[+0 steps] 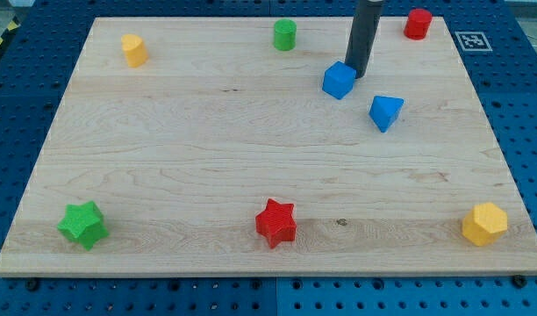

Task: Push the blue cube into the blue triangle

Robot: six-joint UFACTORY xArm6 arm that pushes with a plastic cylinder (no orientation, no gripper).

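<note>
The blue cube (pixel 338 80) lies on the wooden board (pixel 207 149) in the upper right part of the view. The blue triangle (pixel 385 111) lies a short way to its lower right, with a small gap between them. My dark rod comes down from the view's top, and my tip (pixel 357 74) rests against the cube's upper right side.
A green cylinder (pixel 284 34) and a red cylinder (pixel 418 23) stand near the top edge. A yellow block (pixel 133 50) is at the top left. A green star (pixel 82 224), a red star (pixel 275 222) and a yellow hexagon (pixel 484 223) lie along the bottom.
</note>
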